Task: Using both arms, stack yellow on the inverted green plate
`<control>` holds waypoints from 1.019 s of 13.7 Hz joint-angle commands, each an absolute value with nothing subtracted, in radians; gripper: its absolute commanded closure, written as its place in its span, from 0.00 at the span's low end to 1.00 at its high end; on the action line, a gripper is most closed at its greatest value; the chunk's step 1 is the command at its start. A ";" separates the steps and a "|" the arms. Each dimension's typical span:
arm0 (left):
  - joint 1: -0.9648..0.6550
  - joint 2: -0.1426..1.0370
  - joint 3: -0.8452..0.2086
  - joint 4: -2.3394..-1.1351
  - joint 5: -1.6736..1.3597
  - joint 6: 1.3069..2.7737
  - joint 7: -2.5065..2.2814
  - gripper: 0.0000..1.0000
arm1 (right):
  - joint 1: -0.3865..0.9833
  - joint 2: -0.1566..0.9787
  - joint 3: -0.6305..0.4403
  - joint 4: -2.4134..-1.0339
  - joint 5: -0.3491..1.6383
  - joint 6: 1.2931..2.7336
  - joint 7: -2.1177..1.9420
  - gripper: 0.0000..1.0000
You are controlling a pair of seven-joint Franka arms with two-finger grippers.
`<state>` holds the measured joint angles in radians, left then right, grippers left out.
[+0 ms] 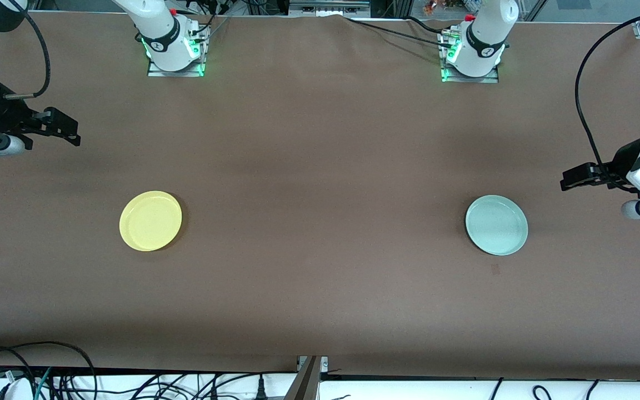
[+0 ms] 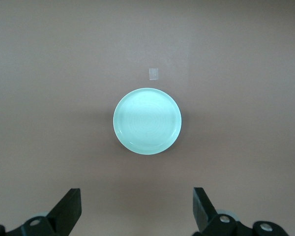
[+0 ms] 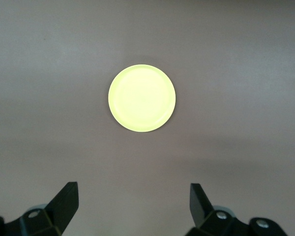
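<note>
Yellow, green plate well apart on brown table.

Front camera overlooks table; wrist cameras look down (one plate each).

Both plates lie on the table (well apart): one toward the right arm's end, the other toward the left's.
</note>
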<state>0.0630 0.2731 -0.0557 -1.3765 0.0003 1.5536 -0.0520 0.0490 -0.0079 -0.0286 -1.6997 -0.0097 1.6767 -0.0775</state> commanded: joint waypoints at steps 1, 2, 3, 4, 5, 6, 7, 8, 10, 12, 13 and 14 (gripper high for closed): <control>0.061 0.288 -0.054 -1.344 0.000 1.546 -0.037 0.00 | 0.055 0.002 -0.031 -1.675 -0.018 1.660 -0.074 0.00; 0.060 0.288 -0.054 -1.344 0.000 1.548 -0.037 0.00 | 0.055 0.002 -0.031 -1.677 -0.017 1.658 -0.072 0.00; 0.060 0.288 -0.054 -1.344 0.000 1.548 -0.037 0.00 | 0.055 0.002 -0.031 -1.677 -0.017 1.660 -0.071 0.00; 0.060 0.288 -0.054 -1.344 0.000 1.548 -0.035 0.00 | 0.055 0.002 -0.031 -1.677 -0.017 1.660 -0.071 0.00; 0.060 0.288 -0.054 -1.342 0.002 1.548 -0.035 0.00 | 0.055 0.002 -0.031 -1.677 -0.015 1.660 -0.071 0.00; 0.060 0.290 -0.054 -1.342 0.002 1.548 -0.035 0.00 | 0.055 0.002 -0.031 -1.677 -0.015 1.660 -0.071 0.00; 0.060 0.290 -0.054 -1.344 0.002 1.548 -0.035 0.00 | 0.055 0.002 -0.031 -1.677 -0.015 1.660 -0.071 0.00; 0.060 0.290 -0.054 -1.342 0.002 1.548 -0.034 0.00 | 0.055 0.002 -0.031 -1.677 -0.015 1.658 -0.071 0.00; 0.060 0.299 -0.054 -1.332 0.002 1.548 -0.034 0.00 | 0.055 0.002 -0.031 -1.675 -0.017 1.661 -0.071 0.00; 0.066 0.327 -0.051 -1.301 0.000 1.546 -0.034 0.00 | 0.055 0.002 -0.032 -1.677 -0.015 1.660 -0.071 0.00; 0.071 0.334 -0.048 -1.301 -0.003 1.546 -0.032 0.00 | 0.055 0.002 -0.032 -1.677 -0.015 1.660 -0.071 0.00; 0.072 0.340 -0.048 -1.301 -0.003 1.548 -0.032 0.00 | 0.055 0.002 -0.031 -1.677 -0.015 1.660 -0.071 0.00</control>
<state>0.0669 0.3017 -0.0515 -1.3484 0.0003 1.5549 -0.0520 0.0496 -0.0079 -0.0286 -1.6997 -0.0097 1.6767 -0.0775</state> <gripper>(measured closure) 0.000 0.000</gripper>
